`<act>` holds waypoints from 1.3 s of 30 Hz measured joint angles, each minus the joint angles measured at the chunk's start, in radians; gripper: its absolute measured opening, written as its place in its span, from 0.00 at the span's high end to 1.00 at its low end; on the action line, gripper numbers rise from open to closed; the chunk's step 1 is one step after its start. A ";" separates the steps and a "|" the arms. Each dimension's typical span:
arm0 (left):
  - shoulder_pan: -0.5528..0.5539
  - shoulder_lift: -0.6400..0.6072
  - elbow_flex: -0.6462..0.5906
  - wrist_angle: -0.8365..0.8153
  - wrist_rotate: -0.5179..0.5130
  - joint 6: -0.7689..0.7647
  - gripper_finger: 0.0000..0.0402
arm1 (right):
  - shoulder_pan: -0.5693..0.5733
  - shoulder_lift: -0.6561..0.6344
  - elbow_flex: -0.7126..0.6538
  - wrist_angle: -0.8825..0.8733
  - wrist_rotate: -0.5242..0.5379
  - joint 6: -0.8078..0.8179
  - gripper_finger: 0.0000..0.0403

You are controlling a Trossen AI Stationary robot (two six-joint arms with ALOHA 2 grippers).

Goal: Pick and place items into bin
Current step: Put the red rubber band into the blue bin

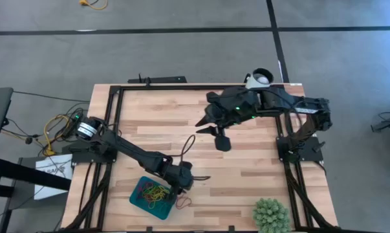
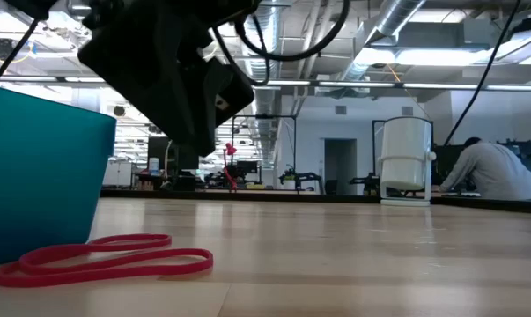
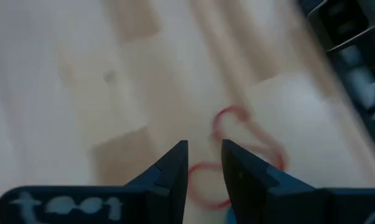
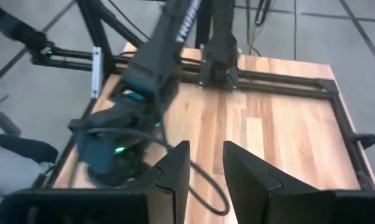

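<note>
- The left gripper hangs low over the wooden table, just beside the far right corner of the teal bin.
- In the left wrist view its two dark fingers stand a narrow gap apart with nothing between them; the gripper holds no item.
- A red rubber band lies twisted on the bare wood directly under those fingers, not touched by them.
- In the high view the same red rubber band sits on the table just off the bin's right edge.
- The low view shows the red rubber band lying flat as a long pinched loop, close against the teal bin wall.
- Inside the bin lies a tangled heap of bands in red, green and yellow.
- The right gripper waits well apart, raised over the middle of the table.
- Its fingers are slightly parted and empty.
- A spiky green plant stands at the near right edge, and a white cup at the far edge.
</note>
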 joint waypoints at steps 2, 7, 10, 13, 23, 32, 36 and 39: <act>-0.004 0.005 0.010 0.010 0.028 0.003 0.79 | -0.012 0.015 -0.001 -0.006 0.000 0.000 0.77; -0.015 0.005 0.013 -0.002 0.020 0.019 0.79 | -0.031 0.038 -0.002 -0.018 0.000 0.004 0.77; -0.016 0.005 0.013 -0.033 -0.027 0.028 0.79 | -0.025 0.060 0.001 -0.026 -0.007 0.044 0.77; -0.016 -0.011 0.013 -0.105 -0.122 0.056 0.79 | -0.001 0.061 -0.002 -0.144 -0.017 0.081 0.77; -0.015 -0.404 -0.022 -0.405 -0.475 0.006 0.79 | 0.218 -0.094 -0.035 -0.314 0.391 0.238 0.77; -0.012 -0.844 -0.321 -0.193 -0.543 -0.047 0.79 | 0.415 -0.447 -0.886 0.404 0.575 0.280 0.77; -0.001 -0.948 -0.446 -0.005 -0.584 -0.030 0.79 | 0.376 -0.459 -1.215 1.048 0.550 0.231 0.77; 0.001 -0.984 -0.503 0.060 -0.590 -0.031 0.79 | 0.342 -0.352 -1.334 1.347 0.445 0.229 0.77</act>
